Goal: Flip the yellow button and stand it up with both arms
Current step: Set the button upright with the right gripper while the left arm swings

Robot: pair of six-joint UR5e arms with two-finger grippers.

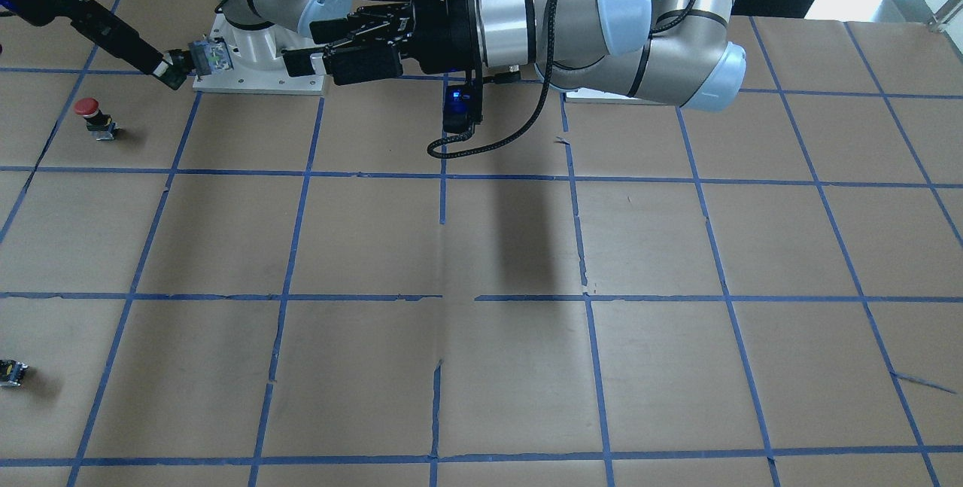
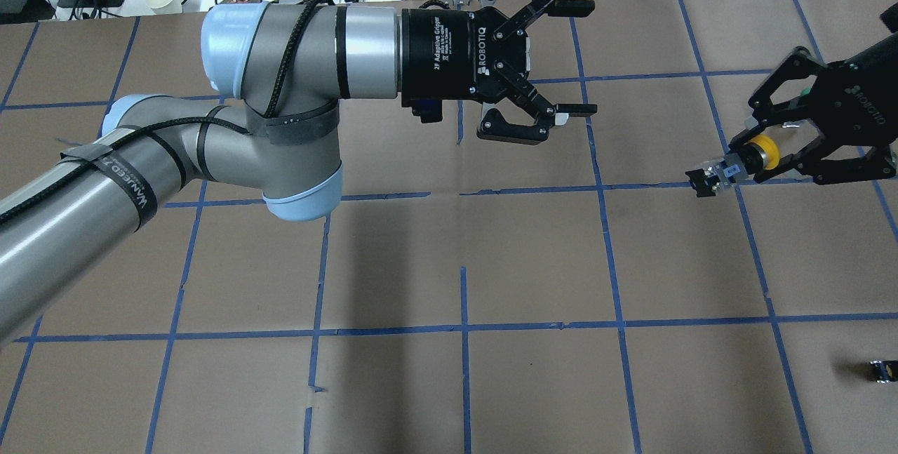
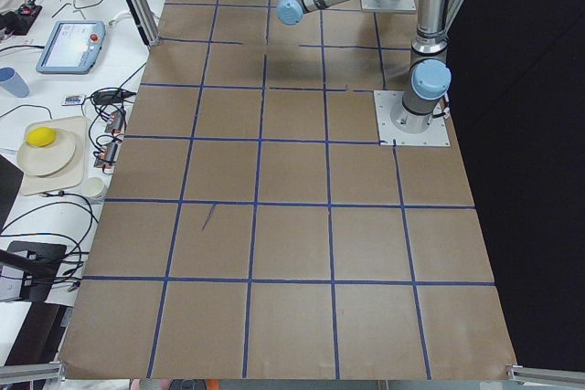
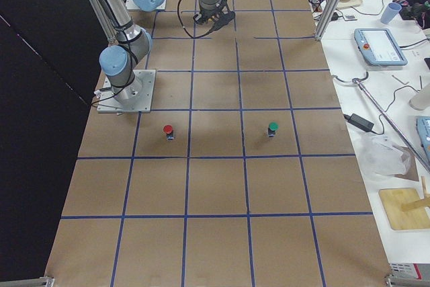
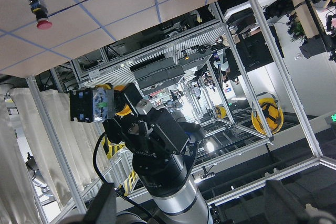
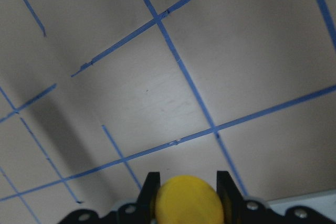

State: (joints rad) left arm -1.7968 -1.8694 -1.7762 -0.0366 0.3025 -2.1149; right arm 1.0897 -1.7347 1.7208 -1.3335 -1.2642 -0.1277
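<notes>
My right gripper (image 2: 752, 157) is shut on the yellow button (image 2: 765, 148), clamping its round cap above the table at the overhead view's right. The button lies sideways, and its grey switch body (image 2: 715, 177) points toward the left arm. The right wrist view shows the yellow cap (image 6: 186, 202) between the two fingers (image 6: 150, 183). My left gripper (image 2: 582, 59) is open and empty, held level and facing the button with a clear gap between them. In the left wrist view the held button (image 5: 97, 106) is ahead, left of centre. In the front view the left gripper (image 1: 310, 47) and the button (image 1: 207, 55) are apart.
A red-capped button (image 1: 90, 115) stands on the brown papered table (image 1: 496, 246) on the robot's right side, and a green-capped one (image 4: 273, 128) stands further out. The green-capped one's body shows at the front view's left edge. Cables and dishes sit on the operators' benches beyond the table.
</notes>
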